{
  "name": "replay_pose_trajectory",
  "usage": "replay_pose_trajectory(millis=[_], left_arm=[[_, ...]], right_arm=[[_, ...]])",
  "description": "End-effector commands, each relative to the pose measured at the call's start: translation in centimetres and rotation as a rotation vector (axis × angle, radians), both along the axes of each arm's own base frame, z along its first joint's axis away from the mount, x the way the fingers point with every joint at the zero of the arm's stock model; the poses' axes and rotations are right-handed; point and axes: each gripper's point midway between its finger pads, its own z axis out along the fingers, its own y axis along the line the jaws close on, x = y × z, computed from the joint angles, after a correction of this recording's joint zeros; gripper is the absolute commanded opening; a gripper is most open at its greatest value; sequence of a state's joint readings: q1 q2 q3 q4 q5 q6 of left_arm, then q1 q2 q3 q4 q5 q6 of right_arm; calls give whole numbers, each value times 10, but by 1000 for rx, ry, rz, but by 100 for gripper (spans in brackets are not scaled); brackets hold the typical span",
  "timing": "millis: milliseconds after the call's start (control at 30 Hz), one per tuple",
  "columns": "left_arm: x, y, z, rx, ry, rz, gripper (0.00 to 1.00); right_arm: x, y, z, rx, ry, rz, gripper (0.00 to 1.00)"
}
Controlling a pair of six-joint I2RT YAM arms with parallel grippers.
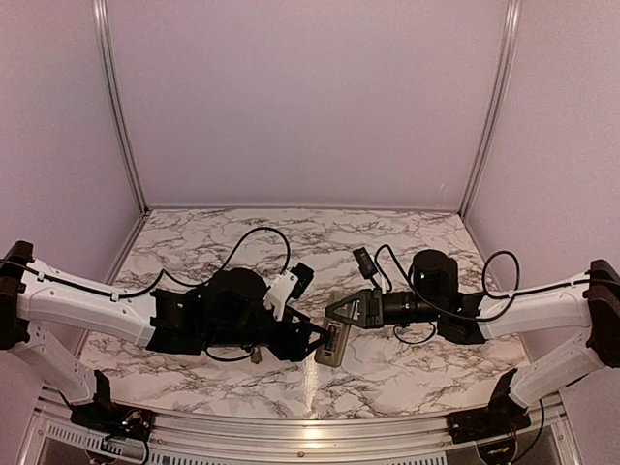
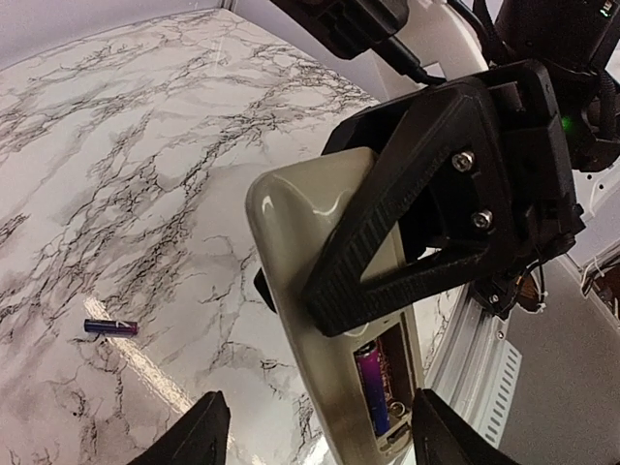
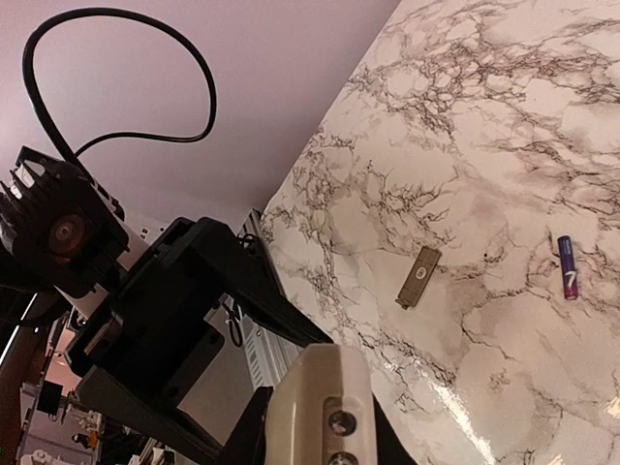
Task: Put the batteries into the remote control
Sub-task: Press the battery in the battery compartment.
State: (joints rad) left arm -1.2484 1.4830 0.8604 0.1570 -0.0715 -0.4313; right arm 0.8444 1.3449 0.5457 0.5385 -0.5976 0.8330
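Remote control (image 1: 331,342) sits at centre front over the marble table (image 1: 407,242), clamped in the right gripper (image 1: 349,315), with the left gripper (image 1: 308,339) just beside it.

From the left wrist, the remote's tan back faces the camera, and one purple battery (image 2: 371,383) is seated in its open recess. The left fingers (image 2: 203,436) stand apart, holding nothing. A loose battery (image 2: 109,327) lies on the table.

From the right wrist, a small tan cover (image 3: 418,277) lies near that battery.
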Motion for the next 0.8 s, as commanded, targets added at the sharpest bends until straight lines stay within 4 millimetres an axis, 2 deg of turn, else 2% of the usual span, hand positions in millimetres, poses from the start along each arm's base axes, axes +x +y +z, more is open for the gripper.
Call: replay_pose_trajectory(millis=[0,233,433,667,767], left_arm=[[4,-11,5,-34,76,0,65],[9,-18,2,-43,98,9,56],[13,-20,-12,2,104,24,50],[22,-14,-19,31,109,72,32],[23,-15,-21,38,107,65,33]], right_arm=[[3,2,18,18,-58,-13,0],[2,3,18,21,-58,-9,0],[3,4,20,20,-62,-7,0],[2,4,22,27,-64,-3,0],[3,4,22,26,-62,-5,0]])
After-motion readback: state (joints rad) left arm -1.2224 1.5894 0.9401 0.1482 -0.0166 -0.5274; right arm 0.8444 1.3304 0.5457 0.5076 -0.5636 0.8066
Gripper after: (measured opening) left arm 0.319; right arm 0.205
